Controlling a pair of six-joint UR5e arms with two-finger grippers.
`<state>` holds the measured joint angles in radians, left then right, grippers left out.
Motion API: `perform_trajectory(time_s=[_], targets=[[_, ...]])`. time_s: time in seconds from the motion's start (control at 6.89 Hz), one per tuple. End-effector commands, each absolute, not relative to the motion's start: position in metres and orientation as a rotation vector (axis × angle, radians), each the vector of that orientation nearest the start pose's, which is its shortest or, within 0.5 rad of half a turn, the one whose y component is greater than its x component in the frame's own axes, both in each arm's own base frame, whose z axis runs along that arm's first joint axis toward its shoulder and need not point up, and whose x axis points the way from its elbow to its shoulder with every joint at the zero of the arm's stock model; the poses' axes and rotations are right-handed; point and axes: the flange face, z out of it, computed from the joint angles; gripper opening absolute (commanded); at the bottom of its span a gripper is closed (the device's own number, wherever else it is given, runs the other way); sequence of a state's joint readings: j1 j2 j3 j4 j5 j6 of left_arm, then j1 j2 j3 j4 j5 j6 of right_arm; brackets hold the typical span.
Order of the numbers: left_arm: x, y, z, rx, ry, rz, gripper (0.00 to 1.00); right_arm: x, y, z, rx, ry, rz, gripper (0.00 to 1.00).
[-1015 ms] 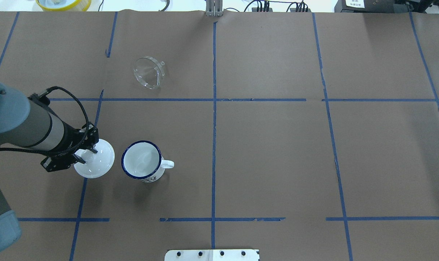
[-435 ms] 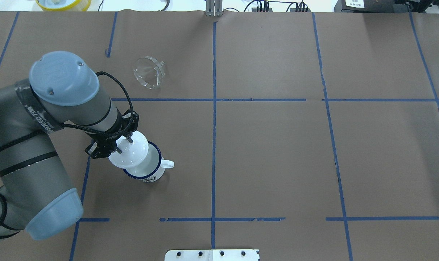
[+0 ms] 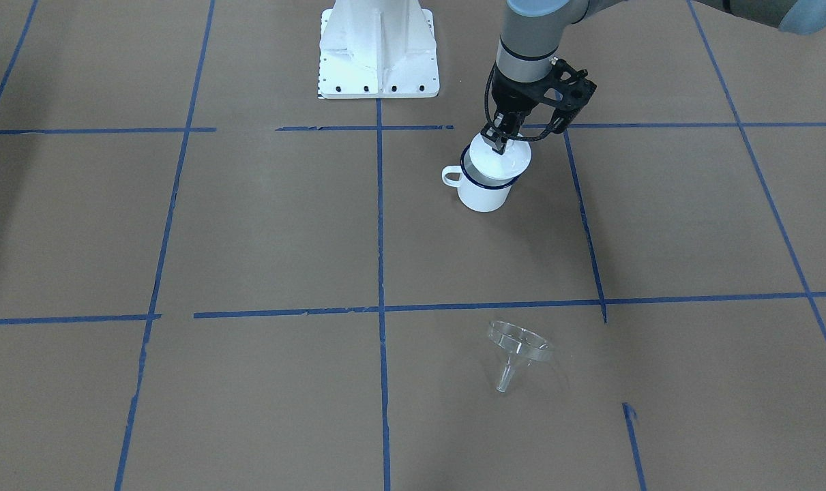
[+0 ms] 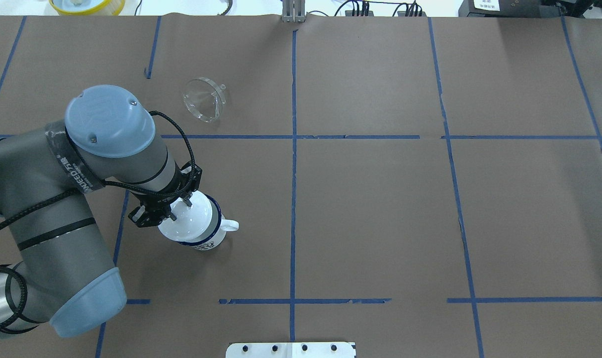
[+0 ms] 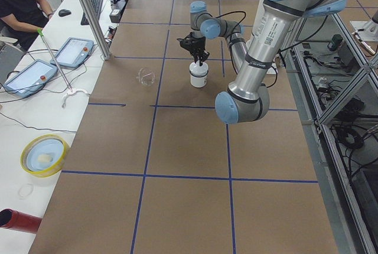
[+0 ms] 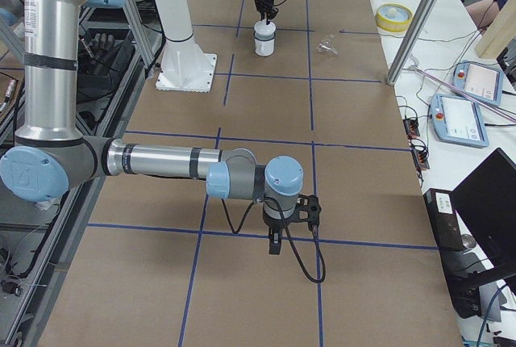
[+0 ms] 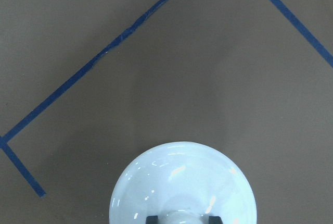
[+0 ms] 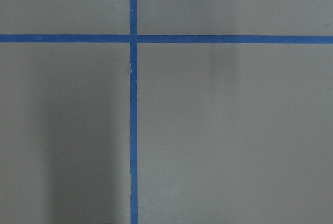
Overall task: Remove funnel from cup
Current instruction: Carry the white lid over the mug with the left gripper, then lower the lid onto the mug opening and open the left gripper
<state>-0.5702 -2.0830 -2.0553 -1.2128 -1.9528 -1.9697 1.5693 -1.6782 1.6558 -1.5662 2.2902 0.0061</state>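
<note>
Count first: one funnel, one cup, one lid, two arms.

At the left of the table (image 4: 380,199), the left arm (image 4: 82,164) reaches in and bends down. The left tool (image 4: 179,209) is clenched on the knob of the white lid (image 4: 181,222), with a finger on each side of it in the wrist view. The lid covers most of the cup (image 4: 209,239). Only a sliver of dark blue rim shows on the right side, and the loop handle pokes out to the right. The lid is at rim level, but I cannot tell whether it rests on the rim or hangs just above it. Lid and left tool together block the cup's mouth.

A touch to the right and well beyond the cup, across a blue tape line (image 4: 231,136), is the funnel (image 4: 204,99). It is out of the cup and lies tilted on its side on the brown paper. Its wide mouth is turned up and toward the robot, and its spout points to the far side. It touches nothing but the table.

Blue tape lines grid the whole table. A yellow dish (image 4: 87,5) sits past the far left edge. A white base plate (image 4: 291,349) sits at the near edge, about the middle.

Off to the right, the right tool (image 6: 274,244) hangs pointing down over a tape line, well apart from the cup. Only the side view shows it, so I cannot tell whether it is released or clenched.
</note>
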Motion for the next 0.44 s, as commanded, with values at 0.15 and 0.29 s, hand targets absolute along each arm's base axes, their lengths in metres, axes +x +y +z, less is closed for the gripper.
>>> perform_trajectory(time_s=[0.15, 0.29], targets=[[0.4263, -0.3848, 0.2209, -0.32, 0.7, -0.791, 0.0, 0.067, -0.4451, 0.6701, -0.019, -0.719, 0.01, 1.0], [0.4255, -0.3843, 0.2199, -0.32, 0.703, -0.79, 0.0, 0.067, -0.4451, 0.6701, -0.019, -0.719, 0.01, 1.0]])
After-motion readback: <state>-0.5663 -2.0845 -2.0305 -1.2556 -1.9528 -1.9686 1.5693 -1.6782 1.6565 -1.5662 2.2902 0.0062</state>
